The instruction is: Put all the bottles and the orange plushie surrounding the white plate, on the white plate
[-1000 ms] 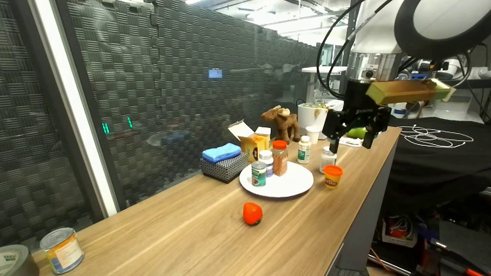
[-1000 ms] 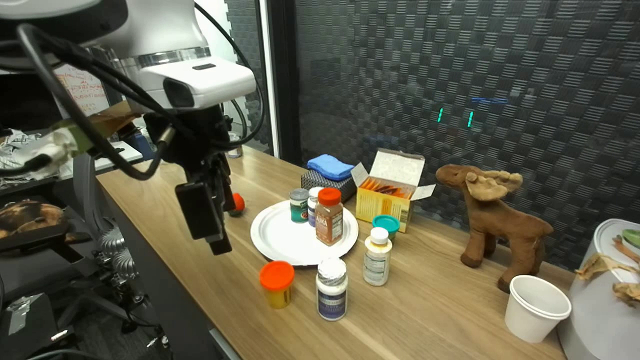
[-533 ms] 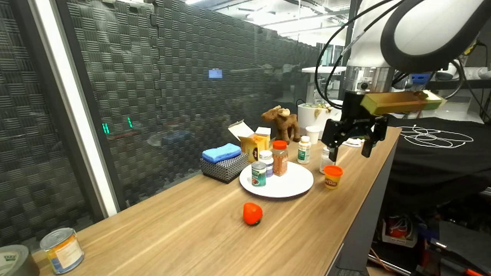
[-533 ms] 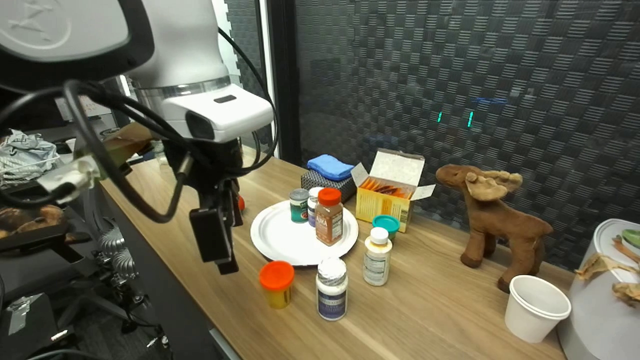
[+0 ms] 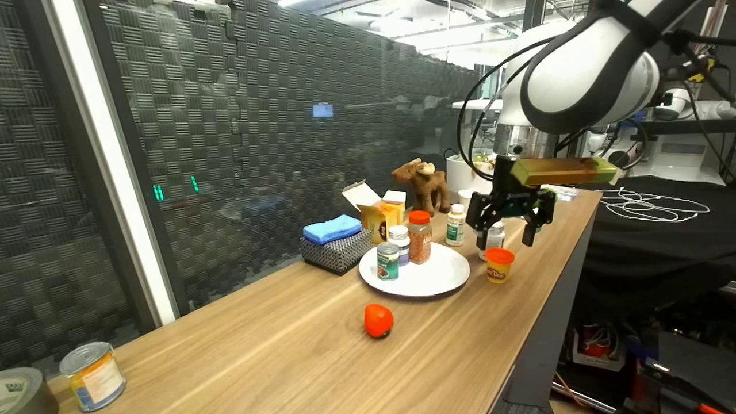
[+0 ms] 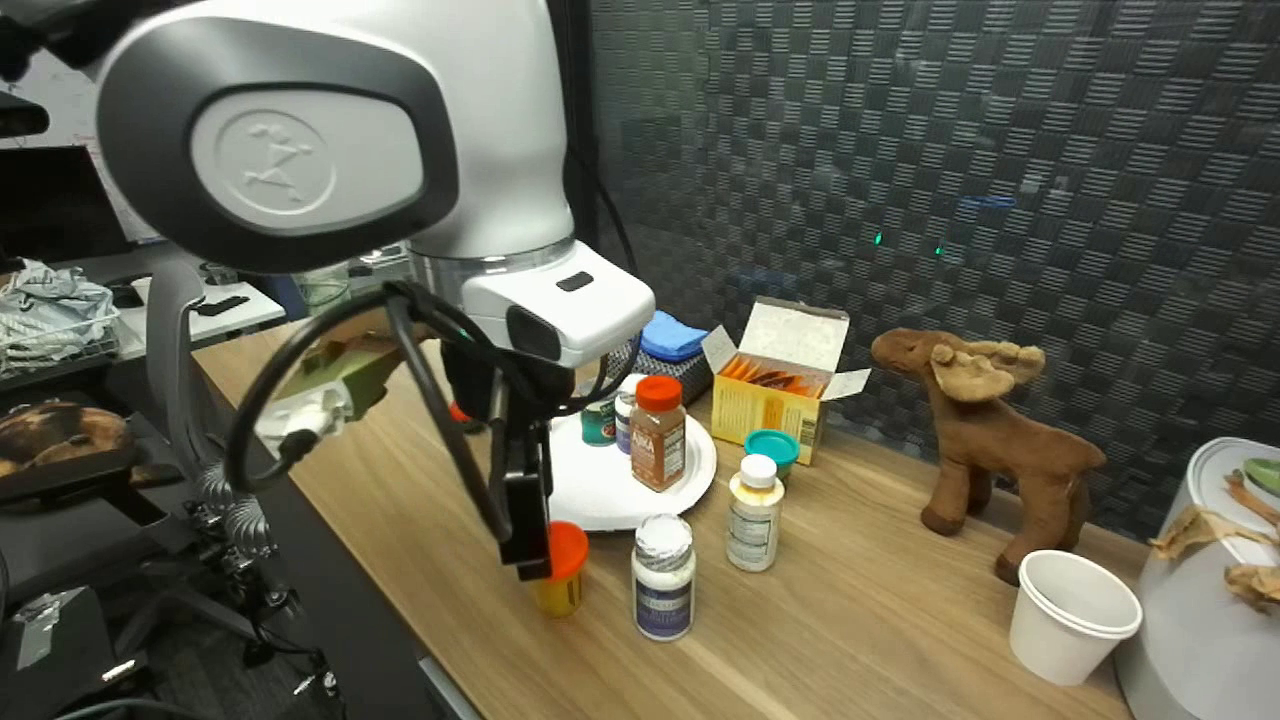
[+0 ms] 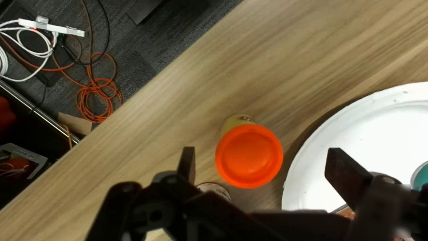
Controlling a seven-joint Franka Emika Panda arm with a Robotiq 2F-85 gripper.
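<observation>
My gripper (image 7: 261,154) is open above the orange-lidded yellow tub (image 7: 249,156), which stands between its fingers in the wrist view; nothing is gripped. On the white plate (image 5: 437,282) are an amber bottle with a red cap (image 6: 658,450), a short white bottle (image 5: 400,253) and a green can (image 5: 387,267). Two white bottles stand off the plate, one purple-labelled (image 6: 663,590) and one slimmer (image 6: 755,520). A red-orange lump (image 5: 378,320) lies on the table beyond the plate; whether it is the orange plushie I cannot tell. The arm partly covers the plate in an exterior view.
Near the wall are a yellow open box (image 6: 765,410), a teal-lidded tub (image 6: 772,446), a brown plush animal (image 6: 985,440) and a blue sponge (image 5: 332,229) on a dark box. White cups (image 6: 1070,625) stand at the far end. The table edge (image 7: 147,87) runs close by.
My gripper has come down and across to the orange-lidded tub, staying open. The bottles, the plate and the other objects have kept their places.
</observation>
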